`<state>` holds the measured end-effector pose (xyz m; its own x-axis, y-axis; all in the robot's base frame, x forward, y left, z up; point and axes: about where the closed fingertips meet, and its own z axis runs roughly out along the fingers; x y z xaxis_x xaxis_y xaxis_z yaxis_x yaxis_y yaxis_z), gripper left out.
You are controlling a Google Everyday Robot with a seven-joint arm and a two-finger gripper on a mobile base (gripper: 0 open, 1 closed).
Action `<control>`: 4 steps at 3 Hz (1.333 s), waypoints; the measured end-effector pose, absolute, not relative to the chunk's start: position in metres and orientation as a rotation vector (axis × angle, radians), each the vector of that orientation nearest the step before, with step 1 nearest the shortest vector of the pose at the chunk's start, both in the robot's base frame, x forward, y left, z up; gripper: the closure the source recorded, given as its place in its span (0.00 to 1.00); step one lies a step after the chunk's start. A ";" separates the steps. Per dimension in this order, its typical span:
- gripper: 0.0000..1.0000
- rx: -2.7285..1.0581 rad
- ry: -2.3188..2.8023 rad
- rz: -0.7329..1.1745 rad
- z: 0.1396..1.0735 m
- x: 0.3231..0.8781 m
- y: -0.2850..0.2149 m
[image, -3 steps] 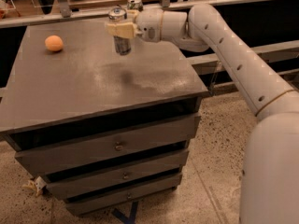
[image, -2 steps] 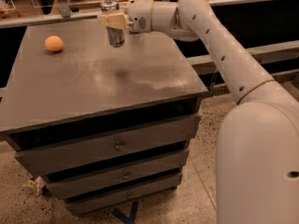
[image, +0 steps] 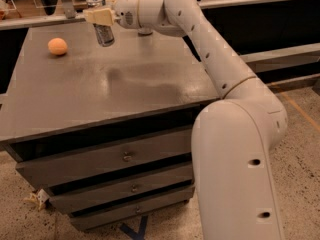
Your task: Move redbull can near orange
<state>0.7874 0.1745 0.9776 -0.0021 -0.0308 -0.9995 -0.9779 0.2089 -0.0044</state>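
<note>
The cream two-finger gripper (image: 101,18) at the end of the white arm (image: 210,59) is clenched round the tall, slim silver-and-blue redbull can (image: 105,35). The can is held slightly tilted, just right of the small round pale-orange orange (image: 57,46) — near it, not touching. The orange sits on a grey metal drawer cabinet (image: 125,89).

redbull can (image: 104,35): upper part hidden inside the claw (image: 100,18), clamped round it over the surface's (image: 100,99) far side.
can behind (image: 95,1): only its bottom shows.
arm (image: 235,154): cut off by the bottom edge.
</note>
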 end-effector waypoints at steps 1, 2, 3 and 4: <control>1.00 -1.056 1.328 1.070 0.976 0.794 0.202; 1.00 -1.036 1.339 1.066 0.970 0.801 0.224; 1.00 -1.016 1.347 1.060 0.955 0.808 0.244; 1.00 -0.980 1.371 1.040 0.943 0.815 0.257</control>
<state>0.8154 0.2574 0.9431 -0.0557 0.0030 -0.9984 -0.9609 0.2715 0.0544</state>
